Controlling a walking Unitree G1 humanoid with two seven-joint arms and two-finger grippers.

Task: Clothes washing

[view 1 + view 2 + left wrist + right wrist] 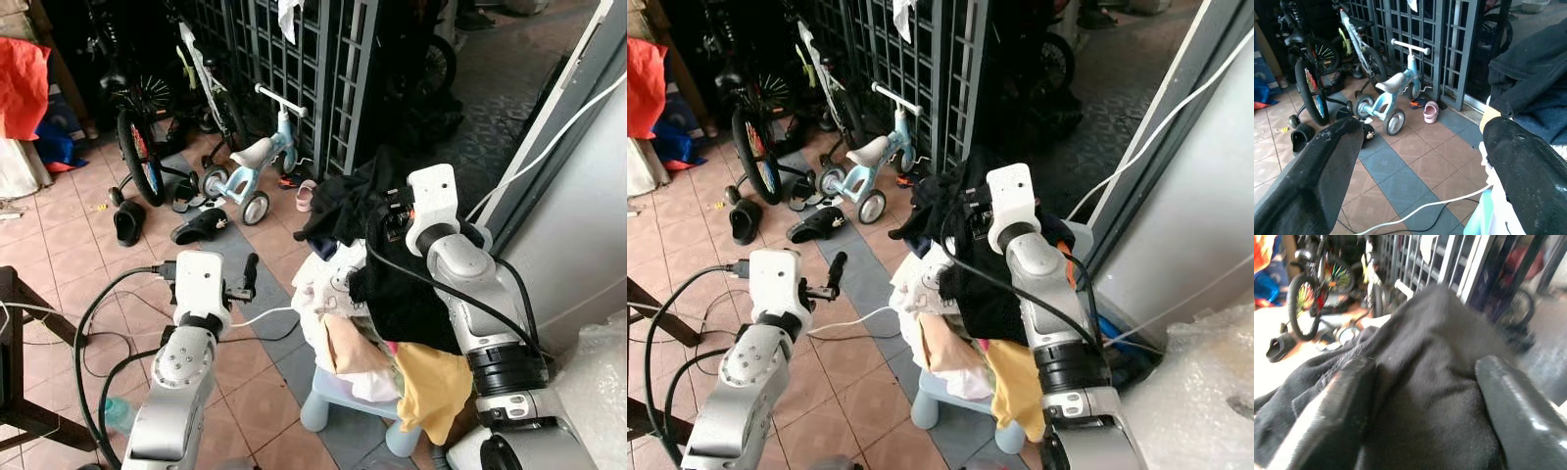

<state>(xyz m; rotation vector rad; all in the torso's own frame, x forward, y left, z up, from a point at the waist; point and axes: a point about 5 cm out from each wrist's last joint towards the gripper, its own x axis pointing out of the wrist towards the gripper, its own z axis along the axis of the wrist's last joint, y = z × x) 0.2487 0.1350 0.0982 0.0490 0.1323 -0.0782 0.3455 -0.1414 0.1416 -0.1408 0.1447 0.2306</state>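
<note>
- Centrally, a heap of mixed laundry (362,323) sat piled on a small pale blue plastic stool (338,397), with white, peach and yellow pieces hanging down its front and a black knit garment (1435,382) on top.
- The right gripper (1427,416) was at the top of the heap, its two black fingers (1332,416) spread apart on either side of a fold of the black garment, pressing into the cloth without closing on it.
- The left gripper (1422,171) hung in the air to the left of the heap, jaws wide open and holding nothing, above the tiled floor (1415,166).
- A white cable (260,315) ran across the floor toward the stool.
- Further back, a light blue child's tricycle with a white seat (257,162) stood before a dark metal grille gate (304,69), near a black bicycle (132,127).
- Black sandals (127,220) and a small pink shoe (1430,111) lay on the tiles near the tricycle.
</note>
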